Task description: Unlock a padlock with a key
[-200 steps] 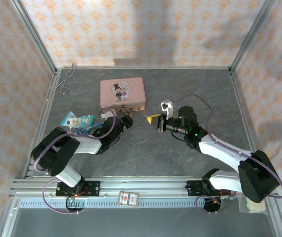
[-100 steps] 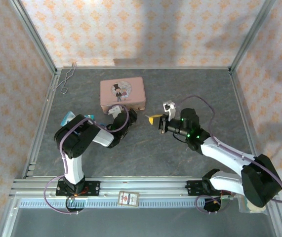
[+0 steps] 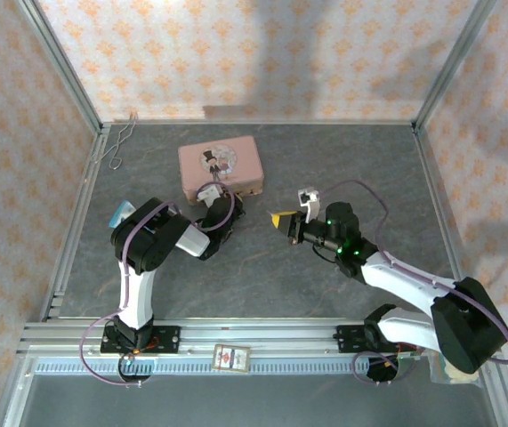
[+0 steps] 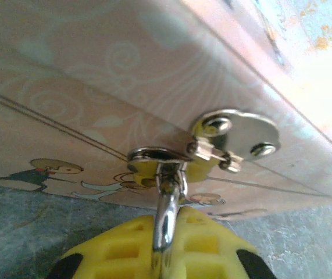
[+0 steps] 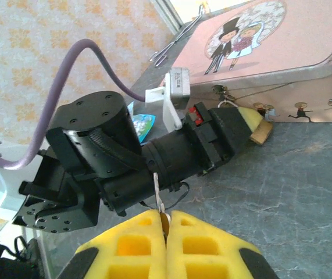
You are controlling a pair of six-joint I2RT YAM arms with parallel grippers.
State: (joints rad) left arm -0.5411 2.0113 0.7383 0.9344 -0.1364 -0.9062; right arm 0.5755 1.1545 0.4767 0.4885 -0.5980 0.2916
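**Overhead view.** On the grey table [image 3: 325,160], far left of centre: pink tin [image 3: 221,165]. Pressed up to its near edge: left gripper [image 3: 229,211]. Beside that to the right, apart, yellow tips turned toward it: right gripper [image 3: 281,219]. Lock and its opener too small to make out here.

**Left wrist view.** Item: padlock [image 4: 166,212]. Thin silvery shackle threaded through the hasp [image 4: 235,135] on the tin's front wall, then running down between the yellow pads [image 4: 119,250] of the left gripper [image 4: 164,250], which is clamped narrow on it. Brass body hidden below the pads.

**Right wrist view.** Item: key [image 5: 157,195]. Thin silvery sliver standing up out of the right gripper [image 5: 166,232], pads closed tight on it with no gap. Brass body of the padlock [image 5: 261,132] visible beside the yellow tip of the left gripper [image 5: 242,123], at the lower front edge of the tin. Blade well short of the lock.

**Handling, as judged.**
- Both items light, rigid metal, smooth and probably slippery.
- Lock likely free to swing on the hasp. Better steadied near the body than by the thin shackle alone, with the keyhole left facing the right gripper.
- Key best pinched flat across its head, blade free.
- Blade thin enough to twist in the pads or bend if pushed off-axis.
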